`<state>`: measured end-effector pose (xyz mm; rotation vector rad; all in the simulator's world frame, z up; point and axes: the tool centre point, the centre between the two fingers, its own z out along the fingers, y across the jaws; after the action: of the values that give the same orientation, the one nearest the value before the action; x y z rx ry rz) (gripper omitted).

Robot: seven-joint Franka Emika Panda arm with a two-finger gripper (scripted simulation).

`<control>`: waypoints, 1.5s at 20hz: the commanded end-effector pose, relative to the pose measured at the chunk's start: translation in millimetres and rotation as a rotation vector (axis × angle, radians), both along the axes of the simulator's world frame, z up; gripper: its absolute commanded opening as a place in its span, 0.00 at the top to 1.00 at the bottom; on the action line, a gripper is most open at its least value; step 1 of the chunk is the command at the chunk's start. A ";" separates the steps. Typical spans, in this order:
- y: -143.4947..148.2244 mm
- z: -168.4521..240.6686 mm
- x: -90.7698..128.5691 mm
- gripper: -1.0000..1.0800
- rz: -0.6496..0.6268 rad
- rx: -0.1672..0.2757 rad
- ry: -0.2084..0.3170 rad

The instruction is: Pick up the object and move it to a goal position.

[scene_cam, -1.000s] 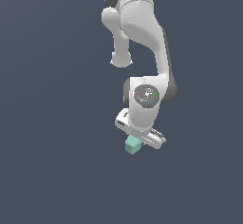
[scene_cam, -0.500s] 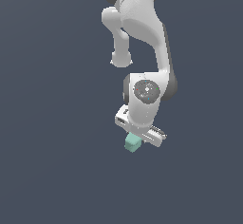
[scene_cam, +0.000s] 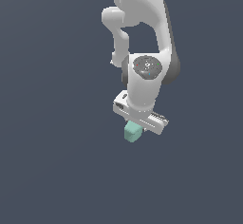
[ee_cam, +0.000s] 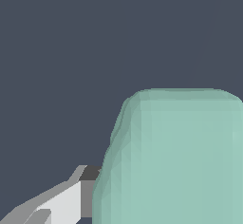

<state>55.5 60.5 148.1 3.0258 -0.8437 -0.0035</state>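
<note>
The object [scene_cam: 133,132] is a small mint-green block that hangs just under the white hand of the arm in the exterior view. My gripper [scene_cam: 136,126] is shut on it, and the hand hides the block's upper part along with most of the fingers. In the wrist view the object [ee_cam: 175,161] fills much of the picture as a rounded mint-green mass. One grey and white finger [ee_cam: 66,203] shows right beside it. No goal marker is in view.
The white arm [scene_cam: 142,23] rises above the hand to the top of the exterior view. Everything around it is a plain dark grey-blue background with no other objects or edges showing.
The hand has risen in the exterior view, carrying the mint-green block up with it. The grip on the block looks unchanged.
</note>
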 end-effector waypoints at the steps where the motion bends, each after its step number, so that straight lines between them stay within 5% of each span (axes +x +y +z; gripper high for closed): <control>1: -1.6 22.4 -9.2 1.00 0.000 0.000 -0.002; 20: -17.3 218.8 -90.4 1.00 -0.001 0.000 -0.002; 30: -21.7 284.2 -113.8 1.00 -0.001 0.000 -0.002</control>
<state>-55.5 39.3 425.3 3.0263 -0.8449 0.0016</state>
